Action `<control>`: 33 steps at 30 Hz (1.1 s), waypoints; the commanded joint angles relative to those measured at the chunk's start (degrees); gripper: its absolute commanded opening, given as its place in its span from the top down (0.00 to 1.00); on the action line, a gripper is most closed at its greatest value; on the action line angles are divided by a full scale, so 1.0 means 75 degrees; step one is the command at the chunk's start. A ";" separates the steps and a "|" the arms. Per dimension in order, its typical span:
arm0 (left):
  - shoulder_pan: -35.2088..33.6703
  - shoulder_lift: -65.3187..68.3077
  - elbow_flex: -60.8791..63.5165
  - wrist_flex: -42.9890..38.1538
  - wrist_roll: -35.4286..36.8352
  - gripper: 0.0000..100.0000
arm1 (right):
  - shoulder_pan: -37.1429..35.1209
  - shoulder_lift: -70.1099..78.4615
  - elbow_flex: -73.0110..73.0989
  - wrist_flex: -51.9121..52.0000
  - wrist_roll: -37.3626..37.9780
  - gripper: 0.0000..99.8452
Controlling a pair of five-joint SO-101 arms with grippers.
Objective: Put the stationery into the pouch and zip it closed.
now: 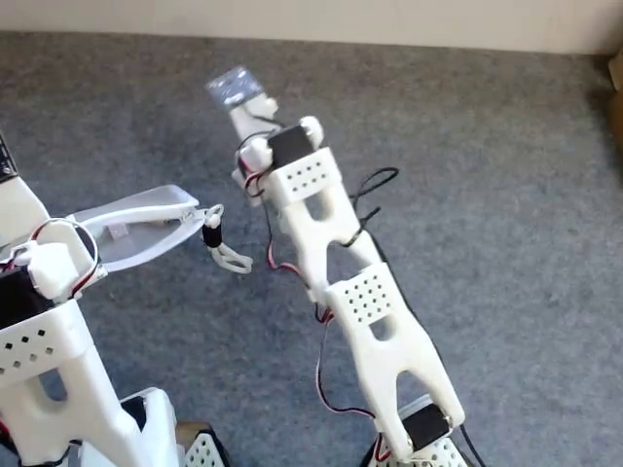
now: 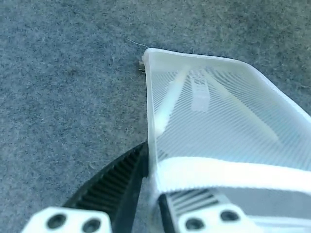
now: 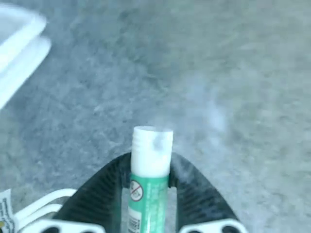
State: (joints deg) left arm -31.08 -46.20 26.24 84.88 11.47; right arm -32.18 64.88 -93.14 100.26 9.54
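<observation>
Grey carpet (image 1: 506,195), translucent striped pouch (image 2: 218,126), green-white glue stick (image 3: 150,184)

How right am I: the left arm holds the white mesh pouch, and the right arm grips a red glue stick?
Nearly. The right wrist view shows the glue stick in the right end effector is green with a white cap, not red. The left end effector does hold the mesh pouch.

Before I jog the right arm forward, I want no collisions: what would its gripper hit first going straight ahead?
The right gripper, shut on the glue stick, points at grey carpet; the stick would likely touch that first. The pouch lies off to one side.
</observation>
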 commanded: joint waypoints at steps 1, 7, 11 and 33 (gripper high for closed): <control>-0.0100 -0.0053 -0.0393 0.0012 -0.0070 0.99 | 0.0193 -0.0990 -0.1155 0.0158 -0.0117 1.00; -0.0100 -0.0053 -0.0393 0.0000 -0.0070 0.99 | 0.0264 -0.1483 -0.1131 0.0158 -0.0117 1.00; -0.0100 -0.0053 -0.0393 -0.0023 -0.0070 0.99 | 0.0264 -0.1916 -0.0627 0.0170 -0.0117 1.00; -0.0100 -0.0053 -0.0393 0.0000 -0.0070 0.99 | -0.0862 -0.8692 0.7273 -0.0510 -0.1055 0.99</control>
State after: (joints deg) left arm -31.08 -46.20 26.24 84.88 11.47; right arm -37.36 6.07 -38.64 97.80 2.42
